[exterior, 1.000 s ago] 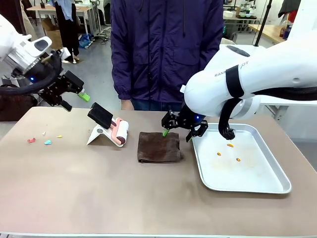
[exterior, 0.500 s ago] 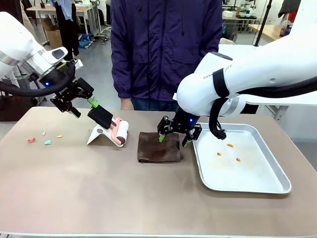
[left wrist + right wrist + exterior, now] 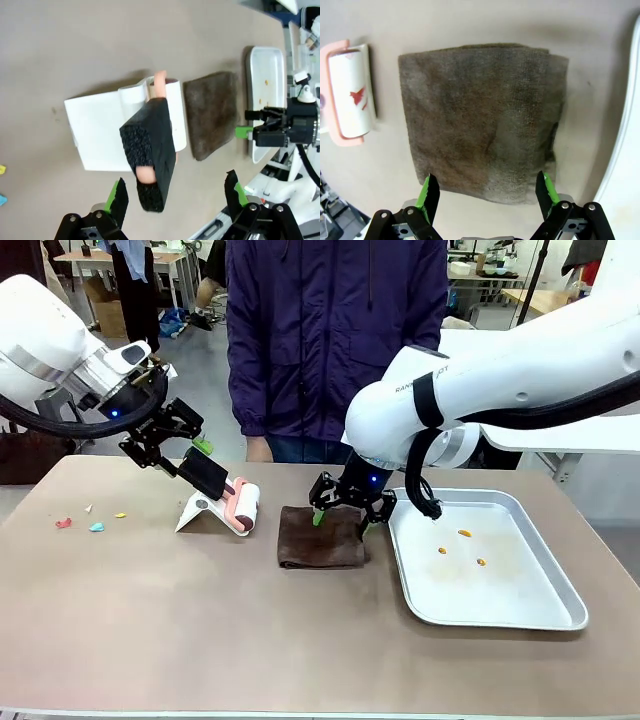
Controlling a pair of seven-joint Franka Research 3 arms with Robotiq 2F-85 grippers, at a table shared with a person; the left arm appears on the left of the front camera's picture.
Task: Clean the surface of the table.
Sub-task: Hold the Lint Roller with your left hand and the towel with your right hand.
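The brownish table (image 3: pixel 250 630) carries a folded brown cloth (image 3: pixel 322 537) at its middle. Left of the cloth, a lint roller (image 3: pixel 243 506) with a black foam handle (image 3: pixel 204 472) leans on a white stand (image 3: pixel 197 513). My left gripper (image 3: pixel 180 455) is open just behind that handle; in the left wrist view the handle (image 3: pixel 150 150) sits a little ahead of the open gripper (image 3: pixel 176 195). My right gripper (image 3: pixel 345 512) hangs open over the cloth's far edge. The right wrist view has the cloth (image 3: pixel 480 115) spread right ahead of the open gripper (image 3: pixel 486 192).
A silver tray (image 3: pixel 560 615) with a few orange crumbs (image 3: pixel 465 533) lies on the right. Small coloured scraps (image 3: pixel 97 527) lie near the table's left end. A person in a dark purple jacket (image 3: pixel 335 330) stands at the far side.
My left gripper has swung right and down to the roller's handle. My right gripper has moved left from the tray's corner to above the cloth.
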